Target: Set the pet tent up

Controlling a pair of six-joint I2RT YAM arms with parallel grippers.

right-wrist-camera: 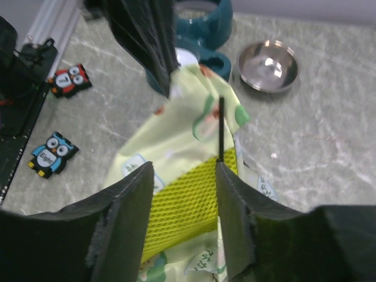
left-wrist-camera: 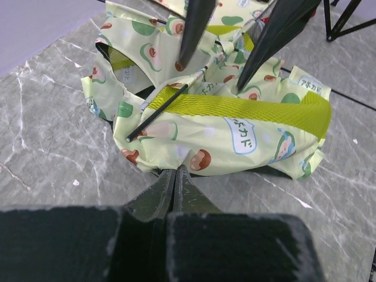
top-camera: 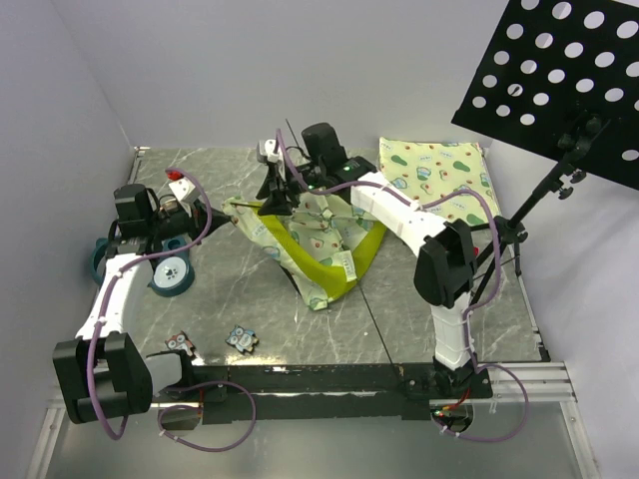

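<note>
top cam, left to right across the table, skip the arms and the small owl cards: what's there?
teal round plastic bowl stand → crumpled avocado-print fabric pet tent with lime-yellow mesh → flat rectangular avocado-print mat → black metal tripod stand

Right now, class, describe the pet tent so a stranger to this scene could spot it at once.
On the grey marbled table, look to the middle: the pet tent is the crumpled avocado-print heap there. Unlike the flat mat of the same print in the far right corner, it is bunched, with lime-yellow mesh and a thin black pole.
</note>
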